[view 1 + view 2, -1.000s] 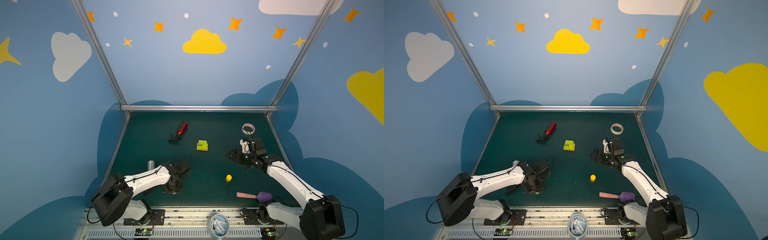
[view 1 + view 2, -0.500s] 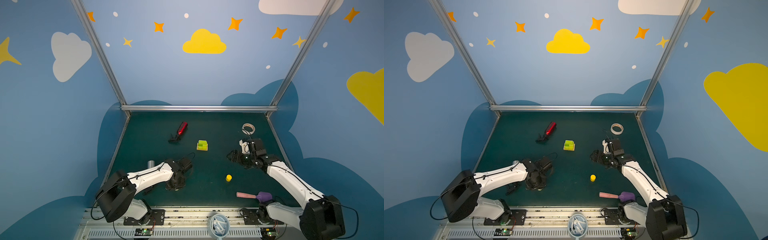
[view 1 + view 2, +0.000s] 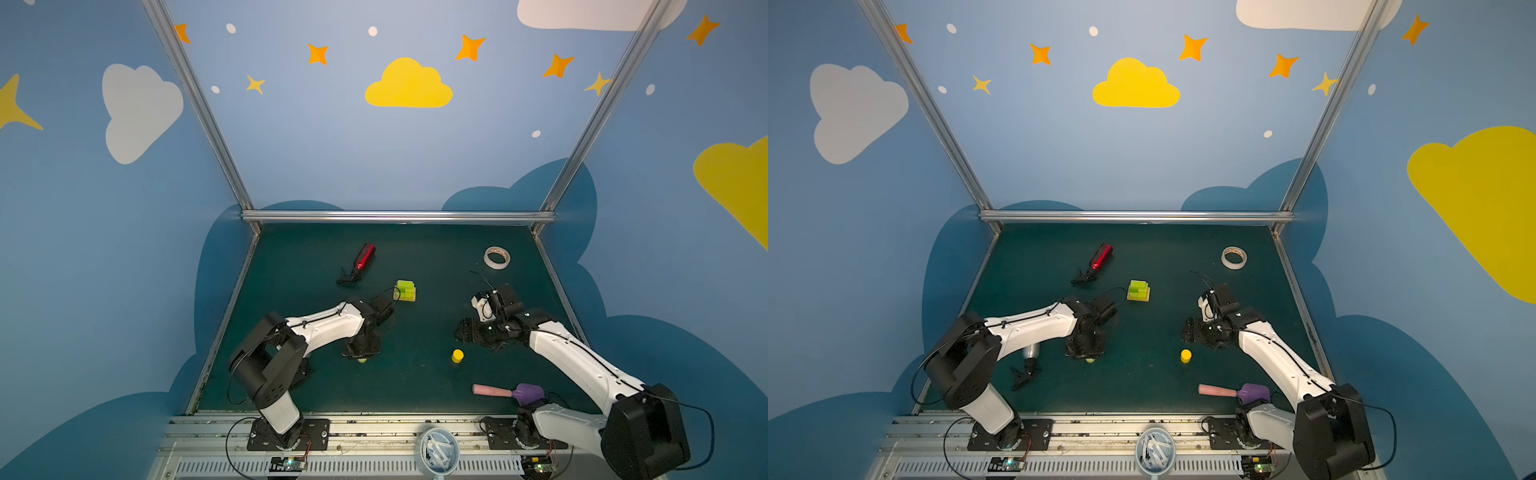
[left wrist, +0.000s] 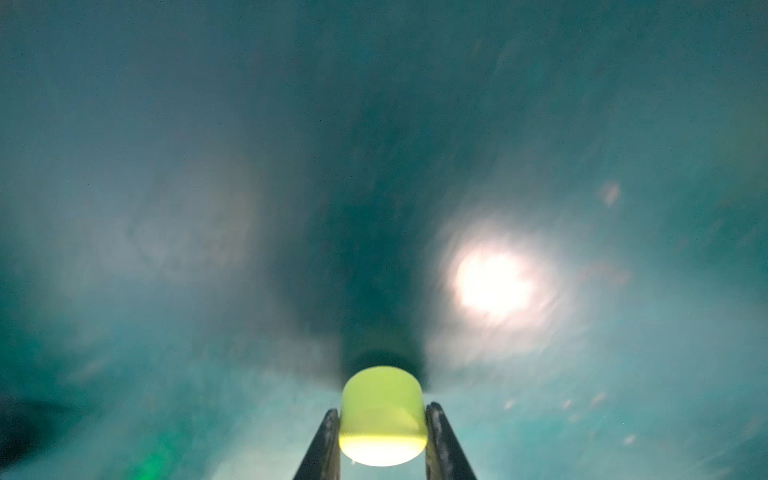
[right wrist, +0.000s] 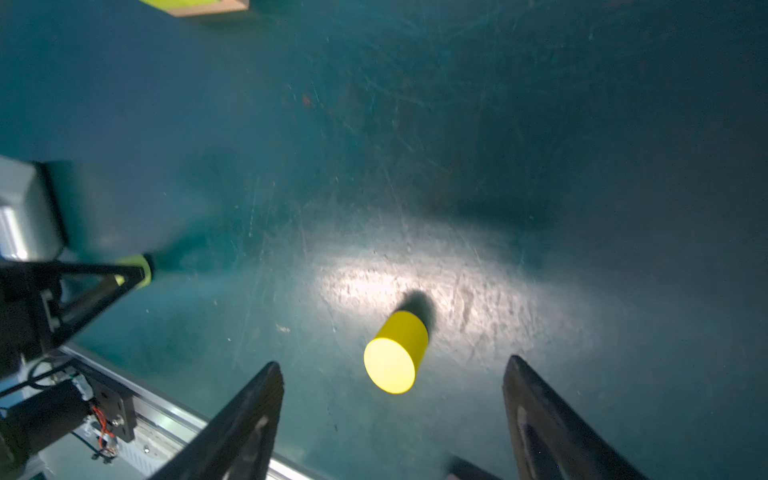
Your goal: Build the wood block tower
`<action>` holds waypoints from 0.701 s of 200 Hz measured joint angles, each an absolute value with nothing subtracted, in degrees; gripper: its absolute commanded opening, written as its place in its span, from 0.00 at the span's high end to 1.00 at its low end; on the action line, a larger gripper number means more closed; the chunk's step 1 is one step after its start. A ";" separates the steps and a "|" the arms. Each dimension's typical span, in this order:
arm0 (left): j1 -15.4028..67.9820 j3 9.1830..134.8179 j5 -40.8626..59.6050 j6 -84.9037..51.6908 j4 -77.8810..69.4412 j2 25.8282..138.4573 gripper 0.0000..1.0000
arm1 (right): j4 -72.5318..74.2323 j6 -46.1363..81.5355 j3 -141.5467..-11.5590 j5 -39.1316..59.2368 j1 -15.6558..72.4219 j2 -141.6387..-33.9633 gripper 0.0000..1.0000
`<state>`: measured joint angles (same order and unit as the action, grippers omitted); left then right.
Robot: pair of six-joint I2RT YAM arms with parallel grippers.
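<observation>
The tower (image 3: 404, 290) (image 3: 1138, 290), a small stepped stack of lime-green blocks on a tan base, stands mid-table; its edge shows in the right wrist view (image 5: 199, 6). My left gripper (image 3: 361, 353) (image 4: 382, 409) is shut on a lime cylinder (image 4: 382, 415) (image 3: 1090, 360), nearer the front and left of the tower. A yellow cylinder (image 3: 457, 356) (image 5: 397, 357) stands upright on the mat. My right gripper (image 3: 467, 332) (image 5: 392, 363) hangs open just beyond it, fingers wide and holding nothing.
At the back lie a red tool (image 3: 364, 255) and a white tape roll (image 3: 497, 257). A pink-handled purple tool (image 3: 509, 392) rests near the front right. A silver and black tool (image 3: 1027, 365) lies under my left arm. The metal rail (image 5: 166, 411) borders the front.
My left gripper has shifted a little right and away from the front with the lime cylinder in it. The right gripper has moved a little toward the front, closer to the yellow cylinder, open.
</observation>
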<state>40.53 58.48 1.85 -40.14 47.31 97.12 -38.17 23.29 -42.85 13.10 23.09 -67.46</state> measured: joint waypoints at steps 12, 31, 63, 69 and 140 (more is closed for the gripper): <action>39.62 60.14 1.87 -38.98 47.03 98.87 0.72 | -39.18 23.27 -42.85 12.71 23.64 -67.00 0.19; 38.24 62.52 1.87 -37.19 46.50 100.79 0.72 | -40.23 23.29 -42.78 12.08 24.67 -66.67 0.19; 36.18 65.78 2.02 -34.81 45.87 103.46 0.70 | -41.10 23.46 -42.46 11.55 25.87 -66.89 0.24; 35.90 66.24 2.04 -34.44 45.82 103.83 0.71 | -41.15 23.44 -42.46 11.49 26.09 -67.11 0.25; 33.65 72.03 2.31 -30.48 45.39 108.77 0.62 | -41.45 23.81 -42.46 10.44 29.50 -70.67 0.26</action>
<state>33.65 72.03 2.31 -30.48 45.39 108.77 -41.45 23.81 -42.46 10.44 29.50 -70.67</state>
